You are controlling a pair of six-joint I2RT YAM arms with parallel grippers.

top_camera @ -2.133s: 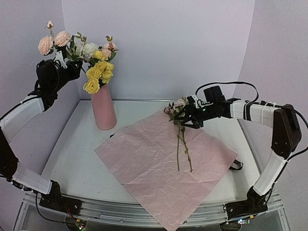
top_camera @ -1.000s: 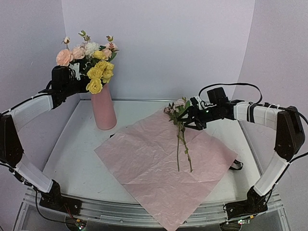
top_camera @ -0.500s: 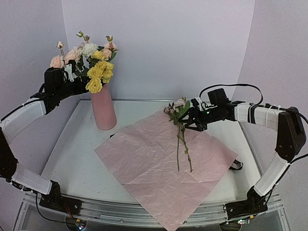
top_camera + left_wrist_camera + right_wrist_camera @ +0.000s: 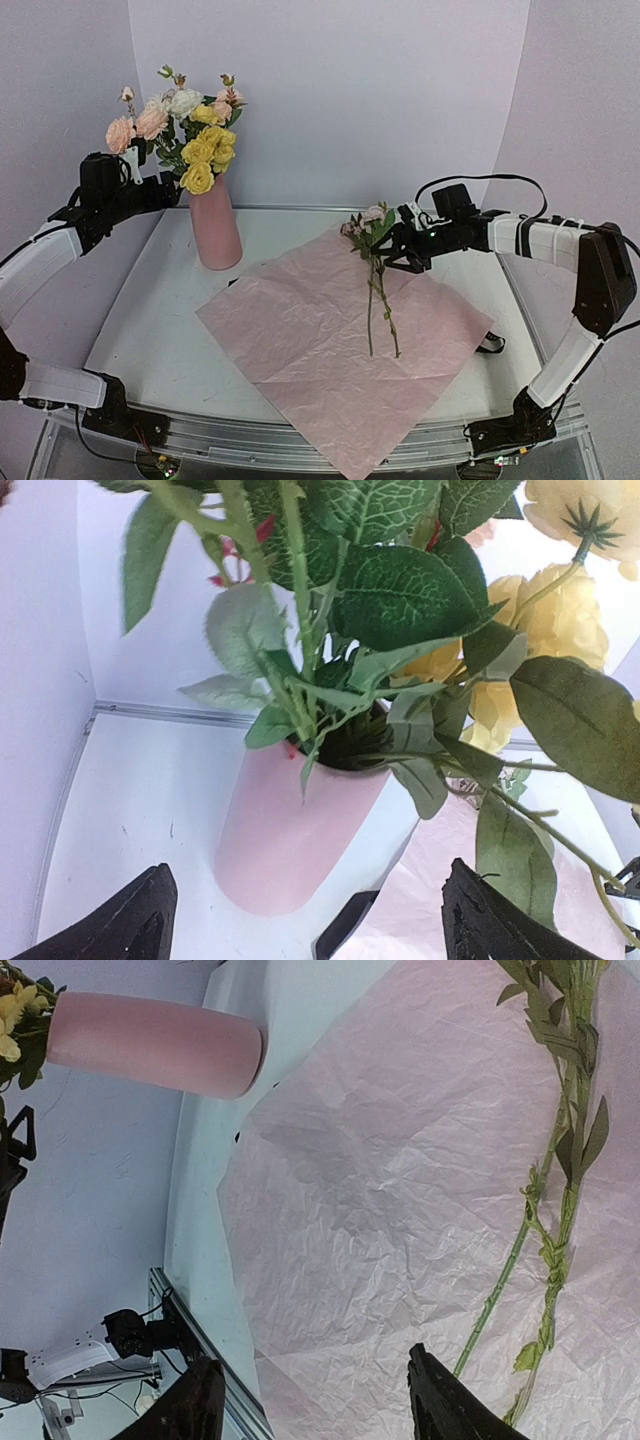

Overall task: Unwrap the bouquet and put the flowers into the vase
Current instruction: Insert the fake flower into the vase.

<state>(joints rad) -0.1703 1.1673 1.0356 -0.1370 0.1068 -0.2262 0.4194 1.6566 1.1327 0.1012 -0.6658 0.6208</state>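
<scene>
Though nearly done, not finished yet. Unwrapping complete, by the look of it: lilac-pink paper [image 4: 330,350] spread flat on the table [image 4: 160,300], with no cone. Most of the flowers [image 4: 195,125] upright in the vase [image 4: 215,228], stalks down inside its rim, blooms and leaves fanning above. Two thin stems [image 4: 378,300] lying on the paper, well apart from the vase, blooms toward the back wall.

Step in hand, as a judgement: picking up those last stems.

As for the left gripper [image 4: 158,188]: just left of the vase, about level with its rim, spread wide and gripping nothing. In its wrist view, vase mouth and leaves straight ahead between the two fingers [image 4: 120,920], touching neither.

As for the right gripper [image 4: 395,250]: low over the bloom end of the loose stems, jaws partly apart, clamped on nothing visible. In its wrist view, stems running beside one finger [image 4: 445,1400], not clearly between the pair.

Next, probably: centre the right jaws across both stems near the blooms, close, and lift without dragging the paper. Then carry across to the vase, tip upright, and thread the cut ends through an already crowded mouth. Best done with the left arm drawn back out of the way.
</scene>
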